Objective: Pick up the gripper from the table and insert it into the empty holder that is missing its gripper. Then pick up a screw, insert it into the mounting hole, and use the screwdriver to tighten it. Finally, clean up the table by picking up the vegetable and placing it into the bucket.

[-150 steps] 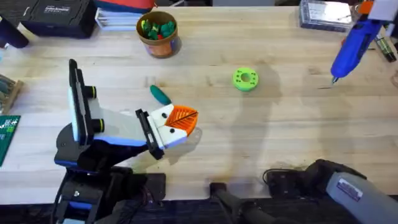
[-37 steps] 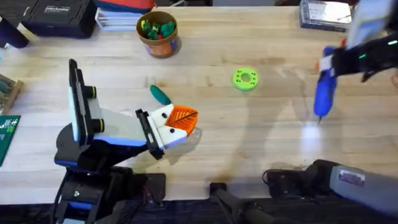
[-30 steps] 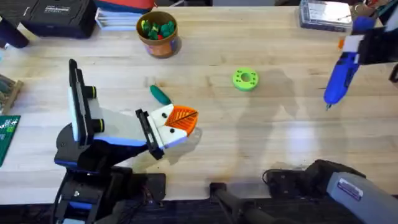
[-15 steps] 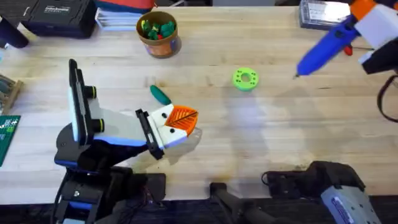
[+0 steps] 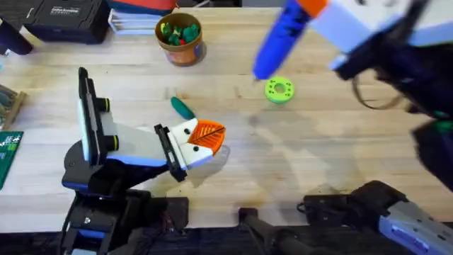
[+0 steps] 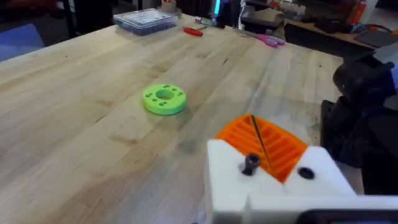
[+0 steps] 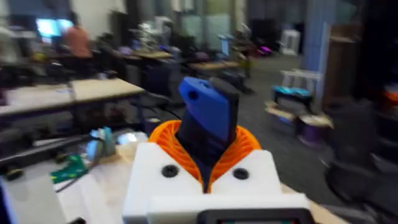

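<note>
The right gripper (image 7: pixel 208 163) clamps the screwdriver (image 5: pixel 281 37) high above the green disc (image 5: pixel 279 90), so its tip could miss the screw (image 6: pixel 250 163) in the left gripper (image 5: pixel 199 142), whose pads seem closed.

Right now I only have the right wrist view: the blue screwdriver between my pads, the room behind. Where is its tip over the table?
Observer: From overhead, the screwdriver slants toward the left arm's side, and its tip hangs just left of the green disc.
Operator: Where is the left gripper?
Observer: The left gripper sits low over the table, left of the disc and nearer the bases.
Operator: Is the vegetable in the bucket?
Observer: No. The vegetable lies on the table just beyond the left gripper, and the bucket stands farther back.
</note>
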Robot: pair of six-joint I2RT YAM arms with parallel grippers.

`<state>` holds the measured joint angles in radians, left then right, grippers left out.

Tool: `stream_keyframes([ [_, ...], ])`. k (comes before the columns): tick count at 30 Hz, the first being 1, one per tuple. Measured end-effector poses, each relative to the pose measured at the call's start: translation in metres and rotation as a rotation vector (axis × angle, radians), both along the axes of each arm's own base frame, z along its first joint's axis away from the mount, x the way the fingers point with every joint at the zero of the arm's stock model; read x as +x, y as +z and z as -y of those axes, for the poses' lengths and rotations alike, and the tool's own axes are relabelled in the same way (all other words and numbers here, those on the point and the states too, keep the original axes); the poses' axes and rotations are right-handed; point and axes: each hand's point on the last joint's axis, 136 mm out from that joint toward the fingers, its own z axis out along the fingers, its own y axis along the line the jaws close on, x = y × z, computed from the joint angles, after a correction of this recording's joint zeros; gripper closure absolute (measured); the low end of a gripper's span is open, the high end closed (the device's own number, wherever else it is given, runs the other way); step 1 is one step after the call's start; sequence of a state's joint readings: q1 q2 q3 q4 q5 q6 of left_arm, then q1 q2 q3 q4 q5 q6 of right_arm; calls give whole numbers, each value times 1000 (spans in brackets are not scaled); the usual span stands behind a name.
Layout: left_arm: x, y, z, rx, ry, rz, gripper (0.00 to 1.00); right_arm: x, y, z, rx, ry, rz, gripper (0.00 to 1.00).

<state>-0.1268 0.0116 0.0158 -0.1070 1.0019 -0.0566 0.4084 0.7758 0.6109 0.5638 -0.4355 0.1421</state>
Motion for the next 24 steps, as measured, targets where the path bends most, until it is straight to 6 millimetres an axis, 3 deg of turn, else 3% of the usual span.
stream_keyframes([
  [7, 0, 0, 0, 0, 0, 0, 992, -24, 17, -63, 80, 217, 151, 976],
  [13, 0, 0, 0, 0, 0, 0, 992, -40, 6, -99, 95, 332, 158, 976],
  [24, 0, 0, 0, 0, 0, 0, 992, -59, -8, -123, 71, 420, 111, 976],
])
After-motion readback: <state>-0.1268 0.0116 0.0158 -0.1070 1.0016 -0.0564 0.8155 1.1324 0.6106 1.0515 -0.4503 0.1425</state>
